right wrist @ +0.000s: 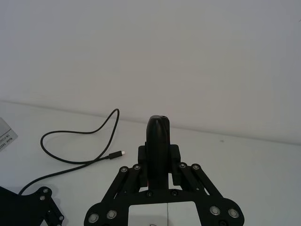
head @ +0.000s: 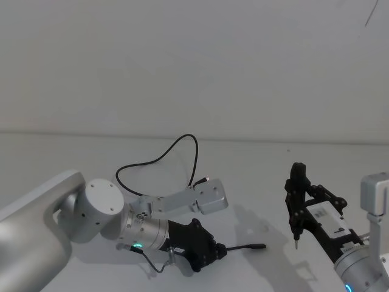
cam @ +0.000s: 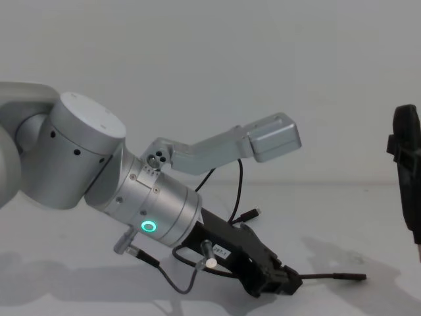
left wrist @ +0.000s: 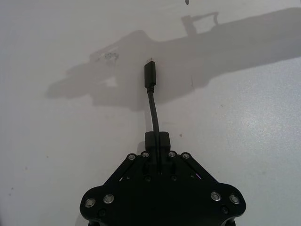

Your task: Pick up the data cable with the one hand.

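Note:
The data cable (head: 182, 143) is a thin black cord lying in a loose loop on the white table, with one slim plug (head: 203, 180) resting at mid-table. My left gripper (head: 220, 248), the black one on the silver cylinder with the green ring, is shut on the cable close to its other end. That end sticks out past the fingertips (left wrist: 157, 140) as a short stretch of cord (left wrist: 153, 108) ending in a plug (left wrist: 149, 75), low over the table (cam: 348, 277). My right gripper (head: 296, 176) stands off to the right, shut on a black tool with a thin tip.
The table (head: 273, 176) is plain white and meets a white wall behind. A short grey wire (cam: 177, 276) hangs under my left wrist. The silver camera housing (cam: 273, 138) juts out above the left gripper. The right gripper (cam: 408, 151) rises at the right edge.

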